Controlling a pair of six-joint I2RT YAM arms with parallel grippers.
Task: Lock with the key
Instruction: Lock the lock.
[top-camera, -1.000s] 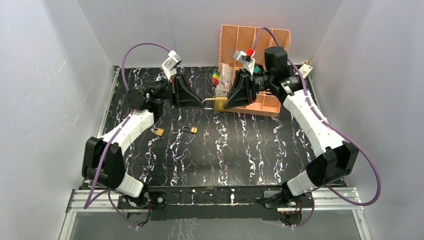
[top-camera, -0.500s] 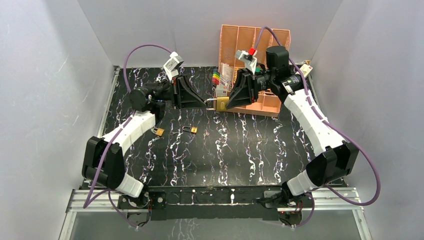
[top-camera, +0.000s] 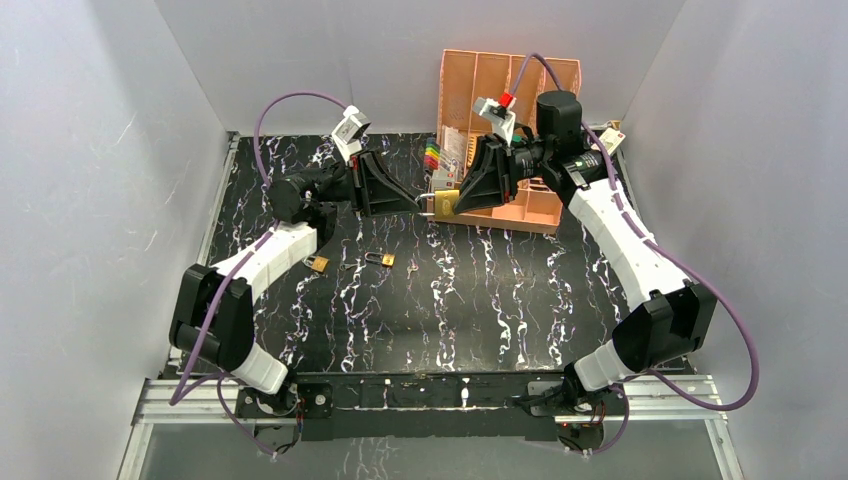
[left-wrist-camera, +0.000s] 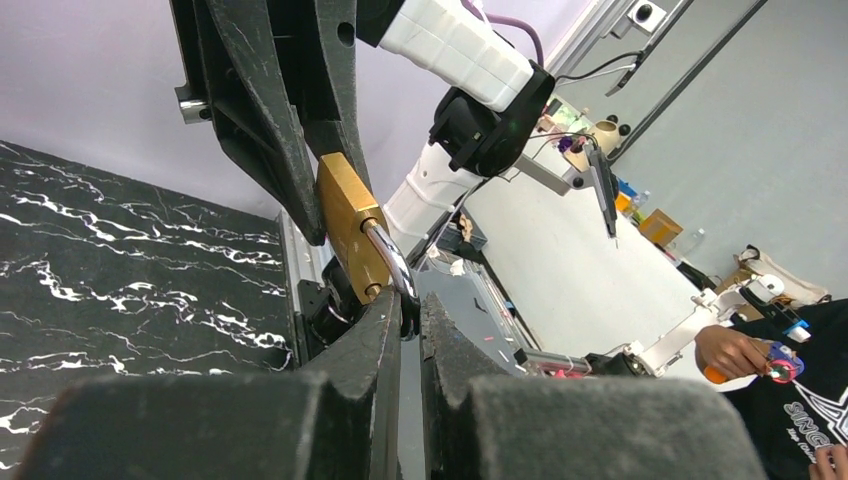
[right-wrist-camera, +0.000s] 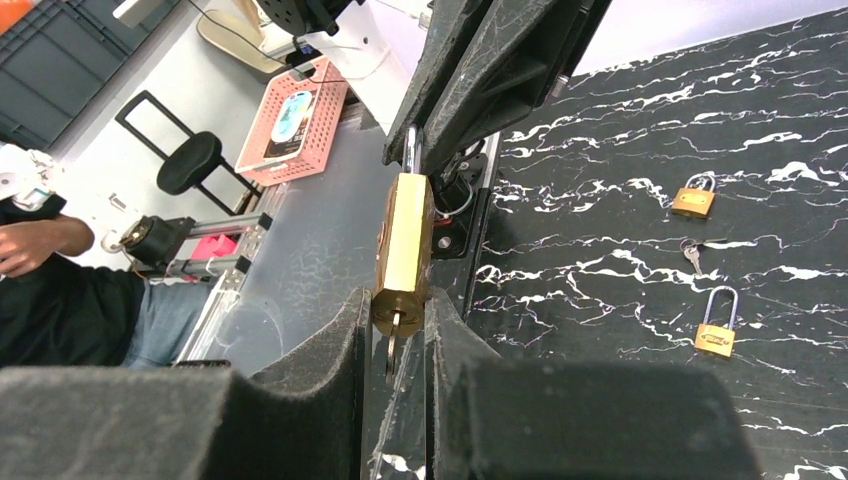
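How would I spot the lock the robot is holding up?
Look at the black marble table, near the orange tray at its back. Where the left gripper and right gripper meet hangs a big brass padlock. The two small padlocks lie on the table; this one is bigger and off it.

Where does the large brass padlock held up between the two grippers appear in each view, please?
Top external: brass padlock upper centre, beside the orange tray.
Left wrist: brass padlock just left of centre, tilted.
Right wrist: brass padlock at centre, upright.
Shared landmark: the black marble table.
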